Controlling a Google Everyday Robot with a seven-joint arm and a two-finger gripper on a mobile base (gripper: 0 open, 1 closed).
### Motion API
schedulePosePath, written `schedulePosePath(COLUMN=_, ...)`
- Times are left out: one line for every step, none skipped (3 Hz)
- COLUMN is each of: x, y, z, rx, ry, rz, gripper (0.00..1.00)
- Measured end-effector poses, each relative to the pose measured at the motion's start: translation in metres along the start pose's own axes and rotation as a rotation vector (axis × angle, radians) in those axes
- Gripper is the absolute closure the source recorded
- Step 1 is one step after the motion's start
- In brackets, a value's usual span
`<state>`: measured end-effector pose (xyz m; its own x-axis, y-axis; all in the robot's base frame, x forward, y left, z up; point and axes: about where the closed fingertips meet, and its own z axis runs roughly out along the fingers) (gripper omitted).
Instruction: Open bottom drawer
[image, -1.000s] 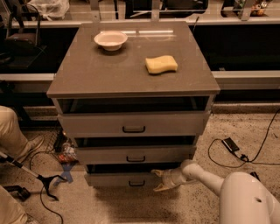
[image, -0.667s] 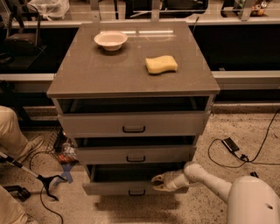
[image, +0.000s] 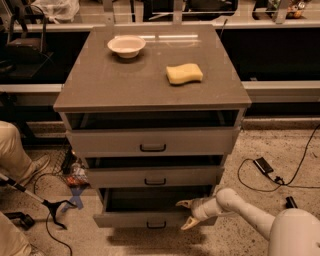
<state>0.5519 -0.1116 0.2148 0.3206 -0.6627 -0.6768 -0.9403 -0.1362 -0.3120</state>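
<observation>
The bottom drawer (image: 135, 219) is the lowest of three grey drawers in the cabinet, with a small black bar handle (image: 156, 225). It stands pulled out toward me, its dark inside showing above the front. My gripper (image: 187, 214) is at the drawer's right front corner, on the end of the white arm (image: 240, 207) that comes in from the lower right. Its fingers are spread, one above the drawer's front edge and one below it. They hold nothing.
The middle drawer (image: 155, 176) and top drawer (image: 150, 141) are slightly ajar. A white bowl (image: 126, 46) and a yellow sponge (image: 184, 73) lie on the cabinet top. Cables and a black box (image: 263, 165) lie on the floor at right. A person's legs (image: 12, 152) are at left.
The bottom drawer has slid out further toward me. My gripper has moved with its front edge, out toward me.
</observation>
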Motion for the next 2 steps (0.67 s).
schedulePosePath(x=0.0, y=0.001, z=0.002, rx=-0.003, ry=0.009, rz=-0.002, gripper=0.0)
schedulePosePath(x=0.002, y=0.008, z=0.012, rx=-0.025, ry=0.066, rz=-0.017, gripper=0.0)
